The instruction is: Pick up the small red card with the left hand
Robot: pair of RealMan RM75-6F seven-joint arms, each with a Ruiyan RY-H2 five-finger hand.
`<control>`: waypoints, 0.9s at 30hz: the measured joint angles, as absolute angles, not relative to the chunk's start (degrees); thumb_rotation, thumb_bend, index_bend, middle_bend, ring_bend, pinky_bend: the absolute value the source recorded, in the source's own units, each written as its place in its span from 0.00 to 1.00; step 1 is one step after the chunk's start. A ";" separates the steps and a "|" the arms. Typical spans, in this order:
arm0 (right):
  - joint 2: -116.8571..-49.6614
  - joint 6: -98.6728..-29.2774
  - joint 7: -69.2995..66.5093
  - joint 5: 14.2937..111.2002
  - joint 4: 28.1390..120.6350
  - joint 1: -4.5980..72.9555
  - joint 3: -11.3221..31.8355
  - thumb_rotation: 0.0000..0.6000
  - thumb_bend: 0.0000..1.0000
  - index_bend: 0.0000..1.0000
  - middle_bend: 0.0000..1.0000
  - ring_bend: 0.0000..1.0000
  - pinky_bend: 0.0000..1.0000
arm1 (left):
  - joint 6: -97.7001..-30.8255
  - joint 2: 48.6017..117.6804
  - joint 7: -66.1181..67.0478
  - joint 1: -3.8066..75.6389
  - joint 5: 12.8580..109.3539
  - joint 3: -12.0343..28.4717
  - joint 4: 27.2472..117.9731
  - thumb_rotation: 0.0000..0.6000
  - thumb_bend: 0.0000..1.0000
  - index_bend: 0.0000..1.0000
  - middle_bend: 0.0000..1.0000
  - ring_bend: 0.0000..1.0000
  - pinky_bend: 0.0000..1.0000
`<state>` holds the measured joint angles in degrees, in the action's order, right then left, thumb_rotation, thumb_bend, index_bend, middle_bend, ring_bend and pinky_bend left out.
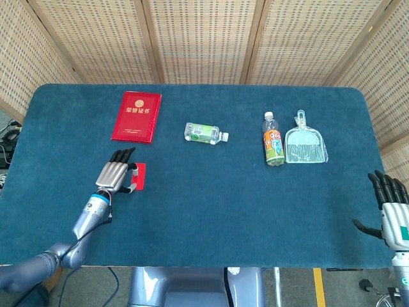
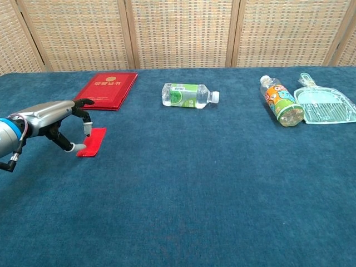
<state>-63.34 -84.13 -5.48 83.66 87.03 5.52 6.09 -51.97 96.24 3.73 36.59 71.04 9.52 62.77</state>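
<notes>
The small red card (image 1: 140, 177) (image 2: 92, 142) is at the table's left front, below the big red booklet. My left hand (image 1: 114, 176) (image 2: 51, 119) reaches it from the left and pinches its left edge, one fingertip (image 2: 86, 131) on the far part and the thumb (image 2: 73, 147) at the near corner. The card lies almost level, close to the blue cloth. My right hand (image 1: 391, 208) hangs at the table's right front edge, holding nothing, with its fingers spread. It shows only in the head view.
A red booklet (image 1: 137, 116) (image 2: 104, 90) lies behind the card. A clear bottle with a green label (image 1: 205, 133) (image 2: 189, 95) lies at mid-table. To the right lie an orange-labelled bottle (image 1: 273, 141) (image 2: 281, 102) and a pale green dustpan (image 1: 305, 144) (image 2: 325, 105).
</notes>
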 measured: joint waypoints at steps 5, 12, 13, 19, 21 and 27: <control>-63.22 -83.96 -5.43 83.57 87.27 5.56 6.06 1.00 0.00 0.00 0.00 0.00 0.00 | -52.10 95.81 1.78 35.96 72.35 8.15 63.49 1.00 0.31 0.51 0.00 0.00 0.00; -63.18 -83.87 -5.49 83.42 87.29 5.55 6.08 1.00 0.00 0.00 0.00 0.00 0.00 | -51.67 96.72 1.43 36.07 72.29 7.89 62.21 1.00 0.31 0.51 0.00 0.00 0.00; -63.14 -83.85 -5.58 83.37 87.29 5.56 6.11 1.00 0.00 0.00 0.00 0.00 0.00 | -51.47 96.77 1.50 36.09 72.09 7.90 62.18 1.00 0.31 0.51 0.00 0.00 0.00; -63.13 -83.61 -5.72 83.40 87.18 5.65 6.06 1.00 0.00 0.00 0.00 0.00 0.00 | -51.26 97.24 1.61 36.01 71.69 7.82 61.35 1.00 0.31 0.51 0.00 0.00 0.00; -63.12 -83.69 -5.70 83.48 87.20 5.66 6.05 1.00 0.00 0.00 0.00 0.00 0.00 | -50.94 97.63 1.34 36.08 71.52 7.85 60.65 1.00 0.31 0.51 0.00 0.00 0.00; -63.08 -83.66 -5.92 83.39 87.17 5.63 6.07 1.00 0.00 0.00 0.00 0.00 0.00 | -50.48 98.46 1.16 36.34 71.17 8.04 59.14 1.00 0.31 0.51 0.00 0.00 0.00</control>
